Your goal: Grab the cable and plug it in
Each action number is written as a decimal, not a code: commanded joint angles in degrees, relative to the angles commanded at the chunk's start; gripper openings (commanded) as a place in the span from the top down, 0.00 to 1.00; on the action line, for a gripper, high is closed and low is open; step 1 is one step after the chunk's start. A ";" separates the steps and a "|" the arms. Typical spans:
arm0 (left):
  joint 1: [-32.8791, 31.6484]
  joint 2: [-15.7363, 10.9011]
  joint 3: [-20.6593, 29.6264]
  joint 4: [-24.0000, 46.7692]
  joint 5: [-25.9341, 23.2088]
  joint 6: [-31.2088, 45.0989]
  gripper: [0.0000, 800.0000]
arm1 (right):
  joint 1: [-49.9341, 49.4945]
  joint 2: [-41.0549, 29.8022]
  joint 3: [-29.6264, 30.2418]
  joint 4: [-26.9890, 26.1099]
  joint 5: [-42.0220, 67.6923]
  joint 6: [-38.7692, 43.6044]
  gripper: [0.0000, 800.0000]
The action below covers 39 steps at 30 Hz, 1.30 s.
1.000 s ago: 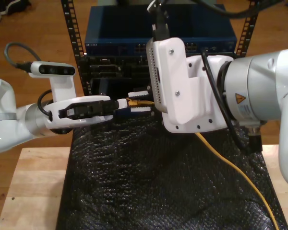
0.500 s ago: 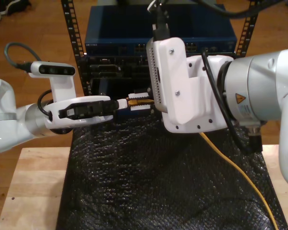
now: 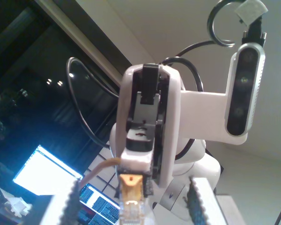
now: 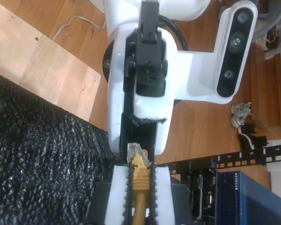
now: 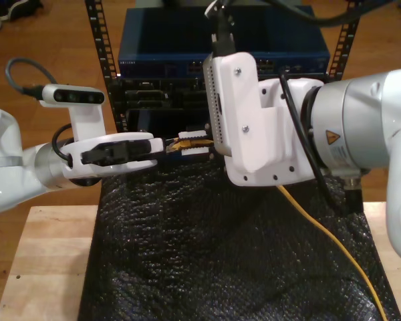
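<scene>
The yellow-orange cable (image 5: 334, 247) runs up over the mat from the exterior view's lower right to my second gripper (image 5: 194, 142). That gripper's white serrated fingers (image 4: 117, 197) are shut on the cable's boot (image 4: 140, 176). The clear plug (image 5: 180, 141) sticks out past them toward the exterior view's left. My first gripper (image 5: 159, 143) faces it tip to tip from that side. In the first wrist view the plug (image 3: 131, 206) lies in the gap of my first gripper (image 3: 133, 208), whose fingers (image 3: 72, 201) stand apart on either side without touching it.
A rack with a blue switch (image 5: 187, 47) and dark port panels (image 5: 154, 100) stands just behind both grippers. A black bubble mat (image 5: 220, 254) covers the wooden table (image 5: 47, 261) below. A grey camera cord (image 5: 13, 67) loops off the first arm.
My second gripper's fingers have closed in on the cable's boot. My first gripper has drawn back a little toward the exterior view's left, leaving more of the plug showing.
</scene>
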 joint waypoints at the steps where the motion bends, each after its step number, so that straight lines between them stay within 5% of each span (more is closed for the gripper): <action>1: 0.00 0.00 0.09 0.00 0.00 0.00 0.24 | -0.18 0.09 -0.18 0.00 0.00 0.18 1.00; 3: 0.00 -0.09 0.00 0.00 -0.09 0.00 0.14 | -0.18 0.53 -0.79 0.09 0.00 0.26 1.00; 10: 0.26 -0.53 -0.44 0.00 -2.37 0.00 0.02 | -1.05 2.55 -2.37 -0.09 0.00 4.57 1.00; 22: 0.79 -3.60 -2.90 0.97 -9.85 0.26 0.01 | -6.59 5.54 -5.45 -0.18 0.53 9.93 1.00; 39: 2.37 -6.59 -7.91 18.90 -23.38 0.53 0.00 | -18.46 10.11 -6.24 -0.18 9.14 13.01 1.00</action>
